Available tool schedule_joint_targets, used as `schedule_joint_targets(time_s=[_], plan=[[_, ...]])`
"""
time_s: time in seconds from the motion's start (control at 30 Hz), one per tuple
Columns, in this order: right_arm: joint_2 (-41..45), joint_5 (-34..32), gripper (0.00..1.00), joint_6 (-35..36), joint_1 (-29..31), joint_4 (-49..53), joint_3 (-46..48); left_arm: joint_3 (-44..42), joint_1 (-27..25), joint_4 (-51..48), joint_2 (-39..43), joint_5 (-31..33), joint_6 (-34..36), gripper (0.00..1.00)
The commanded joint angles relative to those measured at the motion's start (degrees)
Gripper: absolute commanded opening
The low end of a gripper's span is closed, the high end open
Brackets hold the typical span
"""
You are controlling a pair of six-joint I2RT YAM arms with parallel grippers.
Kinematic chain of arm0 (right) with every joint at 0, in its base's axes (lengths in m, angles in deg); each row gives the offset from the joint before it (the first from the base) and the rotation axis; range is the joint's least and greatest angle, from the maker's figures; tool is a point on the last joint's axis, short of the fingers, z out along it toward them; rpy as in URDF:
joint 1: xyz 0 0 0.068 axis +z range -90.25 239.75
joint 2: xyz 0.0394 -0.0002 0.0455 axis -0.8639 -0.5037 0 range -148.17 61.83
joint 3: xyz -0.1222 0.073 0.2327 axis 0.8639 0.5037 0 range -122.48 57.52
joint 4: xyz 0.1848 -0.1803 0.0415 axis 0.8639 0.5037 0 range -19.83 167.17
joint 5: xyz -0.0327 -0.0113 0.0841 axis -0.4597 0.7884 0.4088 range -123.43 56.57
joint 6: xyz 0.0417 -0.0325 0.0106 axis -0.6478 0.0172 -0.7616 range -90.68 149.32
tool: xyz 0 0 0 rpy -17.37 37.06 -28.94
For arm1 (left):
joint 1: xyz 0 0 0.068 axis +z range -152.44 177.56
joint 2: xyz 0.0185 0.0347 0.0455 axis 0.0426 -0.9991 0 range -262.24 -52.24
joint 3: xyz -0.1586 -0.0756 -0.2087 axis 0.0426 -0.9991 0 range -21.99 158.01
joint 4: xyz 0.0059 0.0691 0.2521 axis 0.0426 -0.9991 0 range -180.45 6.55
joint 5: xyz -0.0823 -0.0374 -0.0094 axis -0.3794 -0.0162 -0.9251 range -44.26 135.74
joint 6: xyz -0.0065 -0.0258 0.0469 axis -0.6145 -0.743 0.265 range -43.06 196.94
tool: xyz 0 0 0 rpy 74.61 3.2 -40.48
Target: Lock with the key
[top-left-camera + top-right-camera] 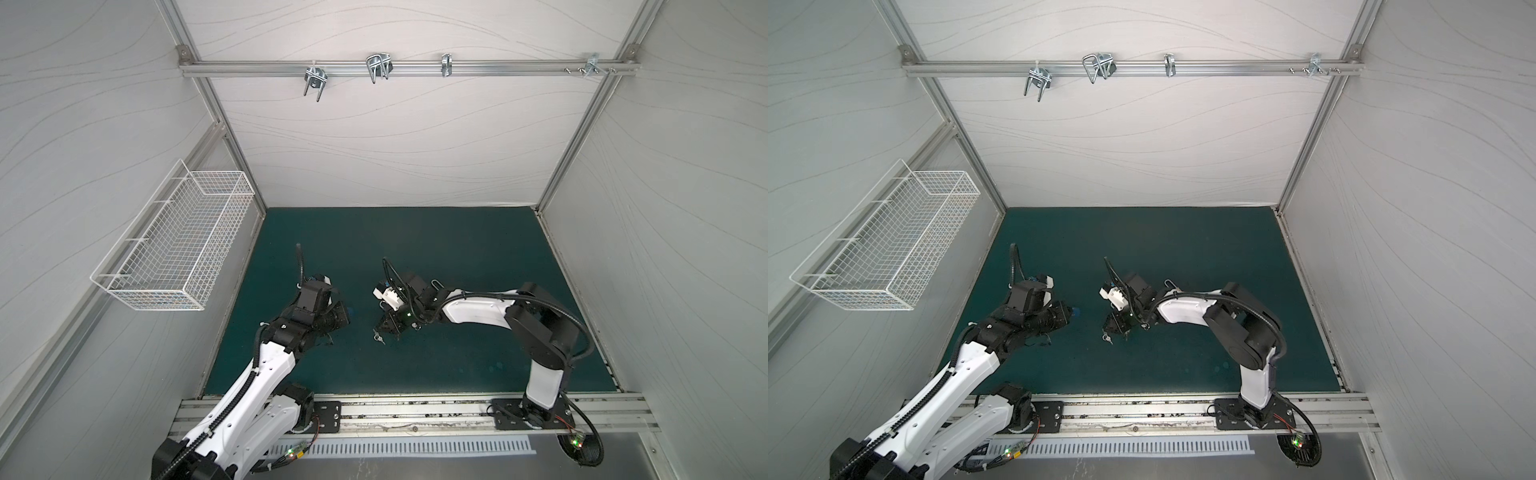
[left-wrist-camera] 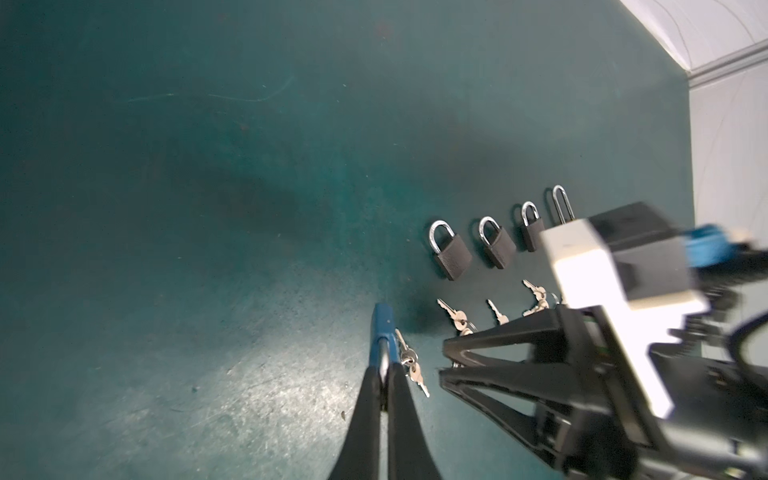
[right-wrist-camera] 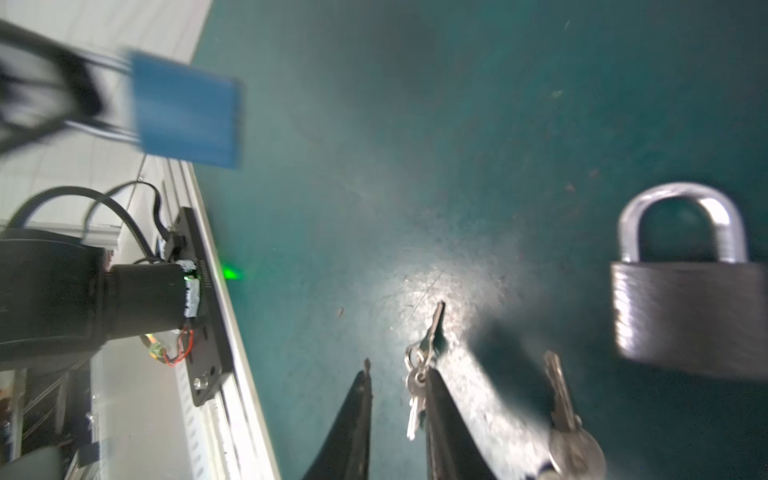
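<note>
Right wrist view: the right gripper (image 3: pixel 398 370) has its fingers parted and clamps nothing. The key bunch (image 3: pixel 417 376) sits between them, against one finger, its longest key pointing straight ahead, so this arm is nearer. Farther off, the left gripper (image 2: pixel 386 359) pinches the blue padlock (image 2: pixel 382 328), seemingly at its shackle end.

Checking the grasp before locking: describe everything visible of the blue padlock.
The blue padlock has a flat, rectangular blue body, seemingly painted metal, and a silvery shackle. The left gripper is shut on the shackle end, so the body juts out beyond it, apparently clear of the green mat. It is blurred in the right wrist view; no keyhole shows.
</note>
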Motion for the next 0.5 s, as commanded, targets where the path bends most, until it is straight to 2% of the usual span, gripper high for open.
schedule_joint_targets(time_s=[0.0, 0.1, 0.2, 0.3, 0.33, 0.37, 0.47], plan=[[8.41, -3.15, 0.31, 4.50, -0.76, -1.95, 3.96, 3.24, 0.60, 3.45, -1.44, -4.28, 2.09, 0.00], [16.50, -7.67, 0.38, 10.54, -0.94, -2.94, 8.07, 4.56, 0.70, 7.01, -3.01, -12.50, 4.10, 0.00], [24.95, -11.58, 0.51, 18.77, -1.01, -4.23, 11.97, 6.12, 0.57, 12.33, -5.06, -22.08, 5.49, 0.00], [32.34, -13.66, 0.73, 27.59, -1.02, -7.62, 16.31, 7.91, -0.18, 15.98, -6.78, -29.10, 6.02, 0.00], [34.21, -13.36, 0.81, 32.50, -1.02, -8.00, 17.14, 8.68, -0.62, 16.79, -7.24, -30.71, 6.30, 0.00], [35.91, -12.83, 0.86, 36.25, -1.01, -8.52, 17.99, 9.41, -1.28, 17.57, -7.70, -32.26, 6.43, 0.00], [39.78, -11.51, 0.89, 42.64, -1.02, -10.02, 20.03, 11.41, -3.70, 19.07, -8.70, -35.09, 7.41, 0.00]])
